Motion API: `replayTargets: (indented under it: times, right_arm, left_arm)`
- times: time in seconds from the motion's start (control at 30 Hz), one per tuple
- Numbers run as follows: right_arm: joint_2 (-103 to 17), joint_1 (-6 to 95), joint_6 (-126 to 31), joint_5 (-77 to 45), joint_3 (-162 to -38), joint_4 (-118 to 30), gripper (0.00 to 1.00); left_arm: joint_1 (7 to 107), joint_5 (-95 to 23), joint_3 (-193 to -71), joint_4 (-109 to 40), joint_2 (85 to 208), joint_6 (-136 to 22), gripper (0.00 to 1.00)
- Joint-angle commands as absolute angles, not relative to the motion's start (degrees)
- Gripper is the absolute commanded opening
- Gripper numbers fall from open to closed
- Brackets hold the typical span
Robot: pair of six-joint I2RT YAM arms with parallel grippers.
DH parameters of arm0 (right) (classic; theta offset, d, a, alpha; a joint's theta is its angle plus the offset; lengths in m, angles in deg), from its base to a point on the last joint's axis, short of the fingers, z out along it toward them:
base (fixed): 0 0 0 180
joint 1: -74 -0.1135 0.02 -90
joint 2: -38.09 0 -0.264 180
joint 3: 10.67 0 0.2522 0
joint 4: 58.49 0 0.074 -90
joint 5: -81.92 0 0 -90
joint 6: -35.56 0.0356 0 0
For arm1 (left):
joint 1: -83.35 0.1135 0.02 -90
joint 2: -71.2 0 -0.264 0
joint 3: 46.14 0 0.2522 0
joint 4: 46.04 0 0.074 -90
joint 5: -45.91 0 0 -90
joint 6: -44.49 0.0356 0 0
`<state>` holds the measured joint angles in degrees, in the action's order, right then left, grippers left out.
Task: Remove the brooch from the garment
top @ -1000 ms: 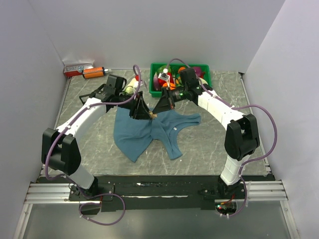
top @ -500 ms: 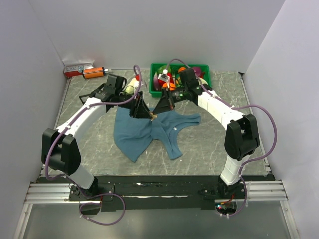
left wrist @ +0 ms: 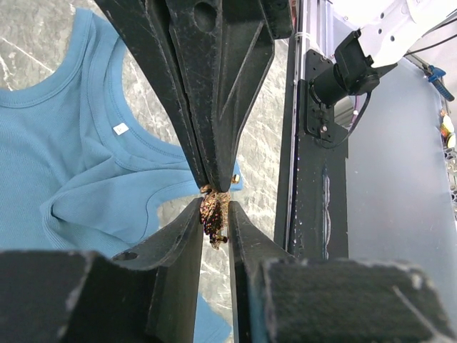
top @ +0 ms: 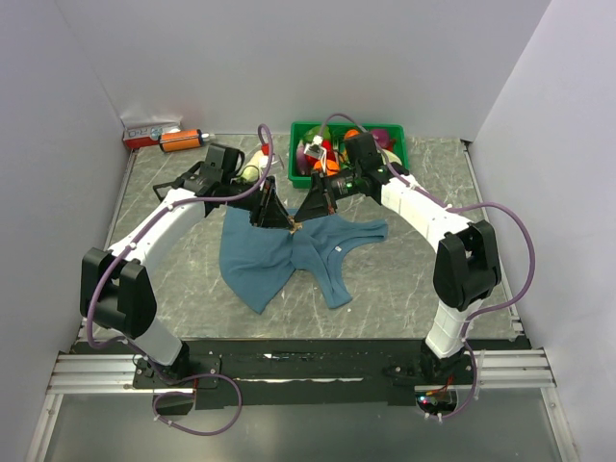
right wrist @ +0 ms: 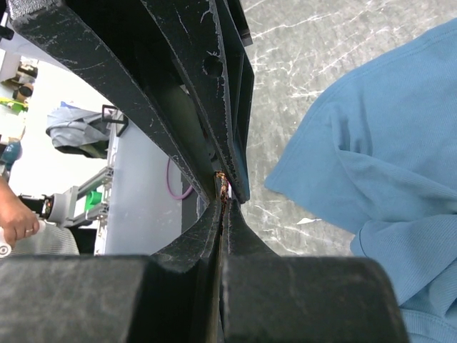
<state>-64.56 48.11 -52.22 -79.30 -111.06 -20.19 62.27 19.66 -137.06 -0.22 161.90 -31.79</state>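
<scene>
On the table (top: 164,250) the garment (top: 258,262) lies flat. In the air above it both arms meet at the brooch (left wrist: 213,216), which is already clear of the cloth. The right gripper (top: 303,220) has its fingers pressed together right against the brooch's top. The left gripper (top: 284,225) flanks the brooch narrowly from below, though the wrist view does not settle whether it truly pinches. The next move likely calls for a firm hold and a gentle pull apart, so the cloth slips free.

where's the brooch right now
Mid-table in the top view, the brooch is in the air above the garment, between the left gripper's jaws, the right gripper's tips against it.
</scene>
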Motion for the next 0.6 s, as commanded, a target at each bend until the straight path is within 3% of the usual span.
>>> replayTargets:
  times: [0.0,0.57]
  right_arm:
    - [-62.0,46.4,-53.4,-79.6,-113.5,-17.9,0.00]
    - [-61.2,44.2,-53.9,-78.7,-116.5,-16.8,0.00]
  left_arm:
    - [62.3,19.9,-137.9,-4.7,161.0,-31.7,0.21]
    - [62.2,10.9,-137.5,-6.8,163.0,-33.5,0.15]
